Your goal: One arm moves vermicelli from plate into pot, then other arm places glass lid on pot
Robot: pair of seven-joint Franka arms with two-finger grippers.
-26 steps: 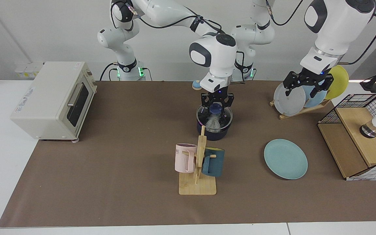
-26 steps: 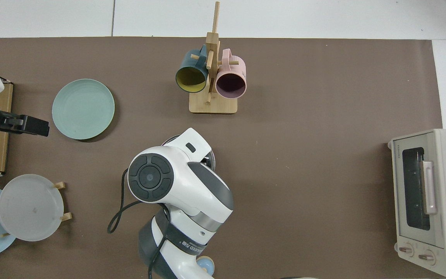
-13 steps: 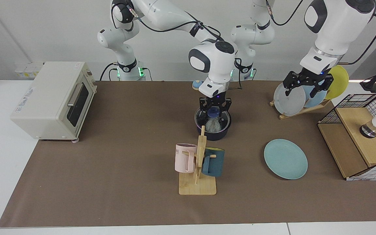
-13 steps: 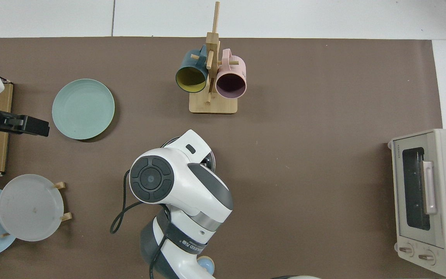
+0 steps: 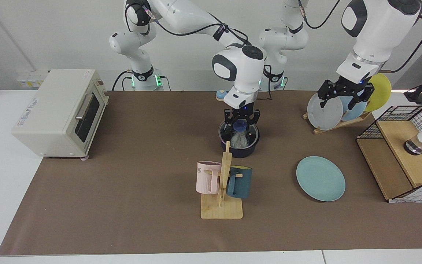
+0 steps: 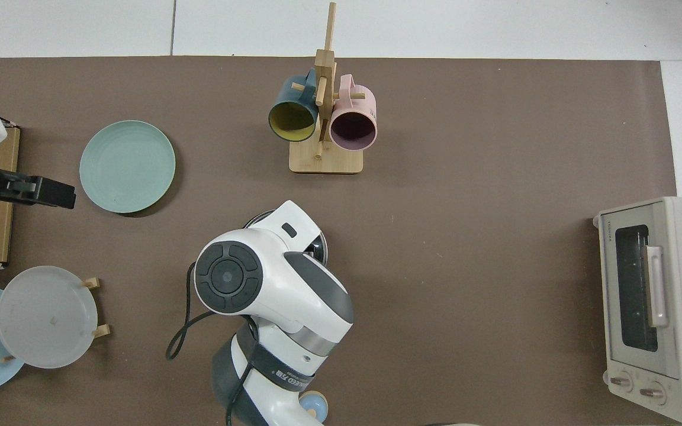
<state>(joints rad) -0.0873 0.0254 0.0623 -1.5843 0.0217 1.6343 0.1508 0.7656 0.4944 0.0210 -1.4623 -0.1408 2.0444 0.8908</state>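
Note:
The dark navy pot stands mid-table with the glass lid resting on it. The grey vermicelli shows through the glass, inside the pot. My right gripper reaches down from above and is shut on the lid's blue knob. In the top view the right arm covers the pot, and only a sliver of rim shows. The teal-green plate lies bare. My left gripper waits open, high in front of the plate rack.
A wooden mug tree with a pink mug and a dark teal mug stands just in front of the pot. A toaster oven, a plate rack and a wire basket line the sides.
My right gripper has barely moved with the glass lid, which was already at the pot. The left arm has not moved.

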